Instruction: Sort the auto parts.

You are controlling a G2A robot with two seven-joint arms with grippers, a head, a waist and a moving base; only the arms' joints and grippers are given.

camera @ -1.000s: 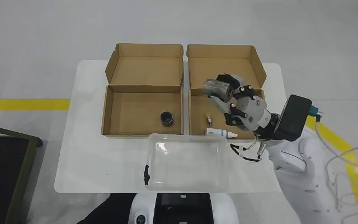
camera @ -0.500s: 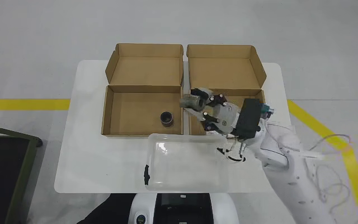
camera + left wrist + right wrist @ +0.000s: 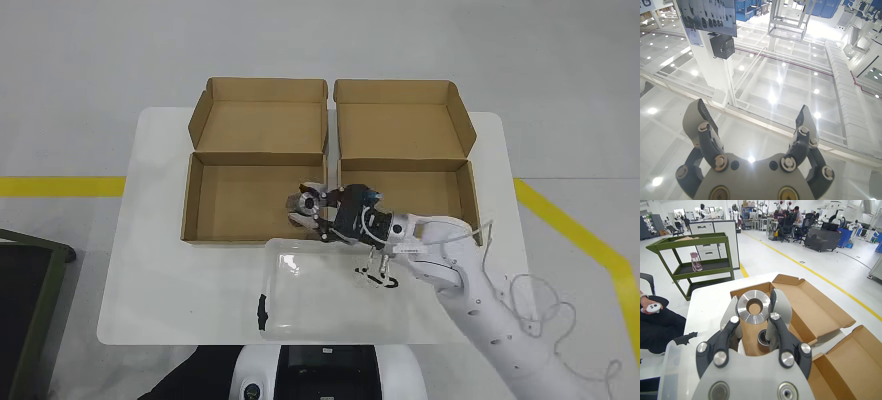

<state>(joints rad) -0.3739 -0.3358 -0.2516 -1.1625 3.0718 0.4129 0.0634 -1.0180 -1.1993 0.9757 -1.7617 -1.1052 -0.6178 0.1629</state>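
- Top view: the right gripper [image 3: 310,203] hangs over the left box [image 3: 197,205], close to that box's front right corner.
- The right arm stretches in from the table's [image 3: 150,290] front right side. It crosses the back edge of the clear tub [image 3: 300,300] on the way.
- The right box [image 3: 468,190] sits just beside the left box.
- Left wrist view: the left gripper [image 3: 752,111] points up at the ceiling. Its fingers are spread wide with nothing between them, so the right arm is the one at the job.
- Right wrist view: the right gripper's two fingers pinch a shiny cylinder [image 3: 753,318] by its sides. The cylinder is held on its side, with its flat face and hole turned back toward the wrist.
- A black ring [image 3: 762,340] sits on the left box's floor, right under the fingers.
- I think the cylinder only needs to go straight down into the left box, but it may land on the ring.
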